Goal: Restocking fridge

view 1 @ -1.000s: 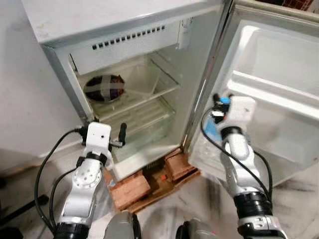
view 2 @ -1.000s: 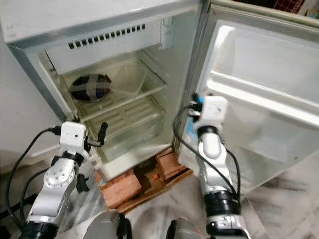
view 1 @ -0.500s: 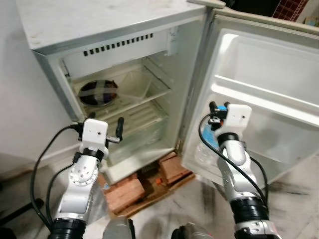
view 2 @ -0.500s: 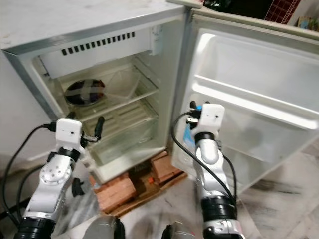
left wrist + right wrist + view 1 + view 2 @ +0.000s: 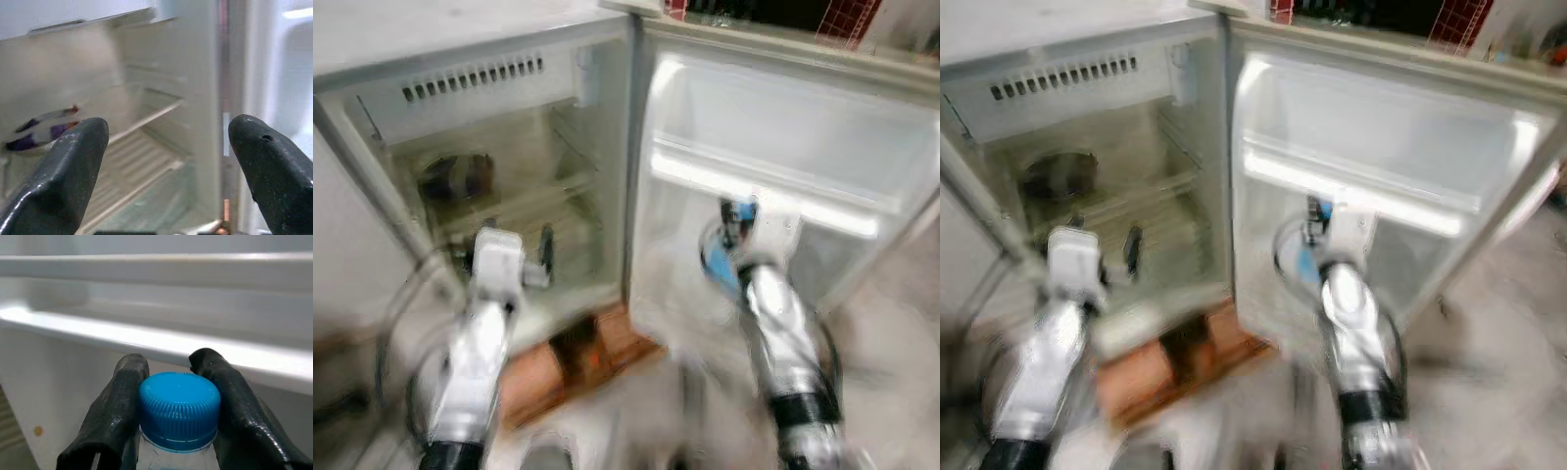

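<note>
**A:** What has changed in the last second?

**B:** The head views have swung right and blurred, so the camera moved, not the things. The open fridge (image 5: 499, 166) now sits toward the left and its door (image 5: 783, 147) faces the robot. I judge it is lining up on the door shelf (image 5: 146, 335).

**A:** And the bottle?

**B:** One bottle (image 5: 179, 413), blue-capped, clamped at the neck between the right gripper (image 5: 168, 401) fingers, just beside the door shelf's front edge, not yet set down.

**A:** The other arm?

**B:** The left gripper (image 5: 171, 147) hangs before the fridge's lower shelves, fingers spread wide, holding nothing.

**A:** Anything already stocked?

**B:** One dark, round item (image 5: 41, 132) on the upper shelf, toward its left edge.
</note>
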`<state>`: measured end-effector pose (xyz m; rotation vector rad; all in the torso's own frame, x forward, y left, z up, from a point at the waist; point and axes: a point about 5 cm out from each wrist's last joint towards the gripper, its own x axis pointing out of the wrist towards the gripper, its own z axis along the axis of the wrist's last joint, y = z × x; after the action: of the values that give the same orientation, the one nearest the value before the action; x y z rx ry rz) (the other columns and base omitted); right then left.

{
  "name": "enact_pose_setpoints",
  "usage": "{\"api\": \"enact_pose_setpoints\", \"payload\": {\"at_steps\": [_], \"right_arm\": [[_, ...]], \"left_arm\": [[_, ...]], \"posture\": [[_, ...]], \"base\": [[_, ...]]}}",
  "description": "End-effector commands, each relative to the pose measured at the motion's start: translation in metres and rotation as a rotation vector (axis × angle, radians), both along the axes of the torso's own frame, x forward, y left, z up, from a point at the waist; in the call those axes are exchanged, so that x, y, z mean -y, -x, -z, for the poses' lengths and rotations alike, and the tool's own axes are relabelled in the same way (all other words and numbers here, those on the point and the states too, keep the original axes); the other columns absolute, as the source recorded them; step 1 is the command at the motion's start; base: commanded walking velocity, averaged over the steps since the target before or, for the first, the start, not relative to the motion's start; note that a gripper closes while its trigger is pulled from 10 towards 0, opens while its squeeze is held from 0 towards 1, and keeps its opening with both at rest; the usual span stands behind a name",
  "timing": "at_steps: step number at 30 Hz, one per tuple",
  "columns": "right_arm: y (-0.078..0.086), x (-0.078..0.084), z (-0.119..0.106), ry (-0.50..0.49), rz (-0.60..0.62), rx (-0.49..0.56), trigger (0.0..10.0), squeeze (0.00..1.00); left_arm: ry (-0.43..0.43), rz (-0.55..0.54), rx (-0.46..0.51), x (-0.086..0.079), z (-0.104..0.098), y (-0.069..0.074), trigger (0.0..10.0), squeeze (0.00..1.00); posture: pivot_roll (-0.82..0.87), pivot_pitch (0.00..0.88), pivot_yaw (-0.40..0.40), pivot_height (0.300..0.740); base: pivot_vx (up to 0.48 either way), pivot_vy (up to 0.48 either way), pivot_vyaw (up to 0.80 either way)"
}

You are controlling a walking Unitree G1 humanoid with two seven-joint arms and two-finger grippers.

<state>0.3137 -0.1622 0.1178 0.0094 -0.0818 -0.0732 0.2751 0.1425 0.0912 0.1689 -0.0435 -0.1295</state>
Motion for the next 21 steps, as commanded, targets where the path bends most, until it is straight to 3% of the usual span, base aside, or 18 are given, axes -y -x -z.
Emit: {"api": "enact_pose_setpoints", "payload": {"at_steps": [1,8,17,21], "right_arm": [[-0.0058,-0.0022,-0.012,-0.009,0.006,0.043,10.0,0.0],[-0.0096,-0.0048,-0.0155,-0.011,-0.003,0.054,10.0,0.0],[-0.0121,-0.005,-0.0173,-0.003,-0.006,0.058,10.0,0.0],[-0.0118,-0.0052,-0.0166,0.0,-0.006,0.057,10.0,0.0]], "left_arm": [[-0.035,-0.032,0.013,-0.0101,-0.0023,-0.0003,10.0,0.0],[-0.054,-0.042,0.023,-0.0136,-0.0037,-0.0029,10.0,0.0],[-0.046,-0.051,0.019,-0.0139,-0.0028,-0.0043,10.0,0.0],[-0.049,-0.047,0.021,-0.0139,-0.0028,-0.005,10.0,0.0]], "posture": [[0.12,0.0,-0.003,0.74],[0.13,0.0,-0.005,0.74],[0.12,0.0,-0.006,0.74],[0.12,0.0,-0.005,0.74]], "base": [[0.0,0.0,0.0],[0.0,-0.107,0.0],[0.0,-0.422,0.0],[0.0,-0.169,0.0]]}}
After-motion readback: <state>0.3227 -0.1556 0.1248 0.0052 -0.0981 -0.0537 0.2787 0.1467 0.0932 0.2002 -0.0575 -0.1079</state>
